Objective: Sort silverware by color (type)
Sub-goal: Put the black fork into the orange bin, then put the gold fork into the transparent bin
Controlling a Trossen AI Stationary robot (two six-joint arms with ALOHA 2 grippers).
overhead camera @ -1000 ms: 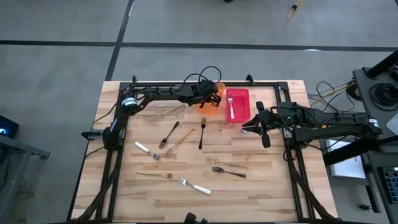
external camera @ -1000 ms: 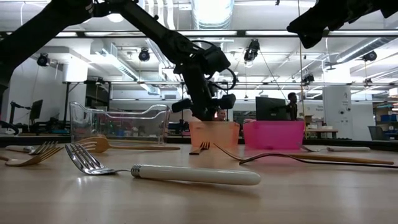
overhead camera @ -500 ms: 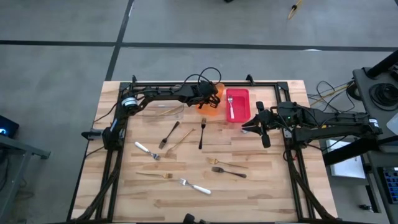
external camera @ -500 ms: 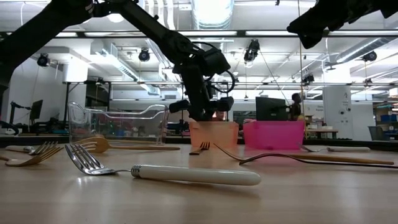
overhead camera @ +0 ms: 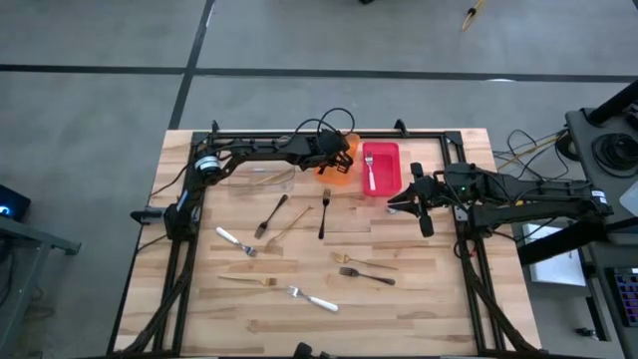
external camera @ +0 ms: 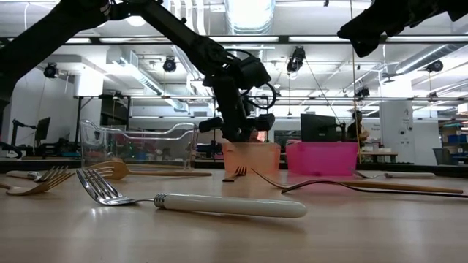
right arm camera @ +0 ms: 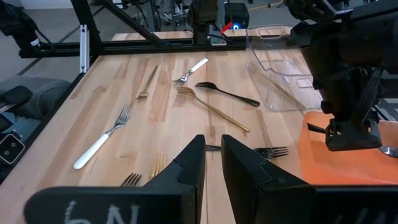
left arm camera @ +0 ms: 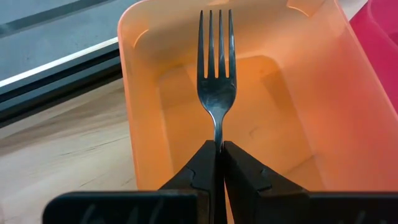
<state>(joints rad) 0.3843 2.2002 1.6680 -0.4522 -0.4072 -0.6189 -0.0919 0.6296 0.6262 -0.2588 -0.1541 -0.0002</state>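
My left gripper (left arm camera: 219,144) hovers over the orange bin (overhead camera: 339,170) at the table's far side, shut on a dark shiny fork (left arm camera: 217,81) whose tines point into the bin. My right gripper (right arm camera: 213,143) waits right of the red bin (overhead camera: 381,168), raised, its fingers a narrow gap apart with nothing between them. A pale-handled fork (overhead camera: 370,175) lies in the red bin. Several more pieces of silverware lie flat on the table: black forks (overhead camera: 324,212) (overhead camera: 271,214), gold ones (overhead camera: 289,224) and pale-handled ones (overhead camera: 314,299). My left gripper pinches the fork's thin neck (left arm camera: 218,138) just behind the tines between its two fingers. The fingers slant down from the table's left side and lie along the fork, hiding its handle. The tines stick out past the fingertips over the bin's inside, lifted clear of the table.
A clear bin (overhead camera: 264,178) stands left of the orange one with a gold utensil inside. A black frame (overhead camera: 299,133) runs along the table's far and side edges. Bare wood lies along the near edge.
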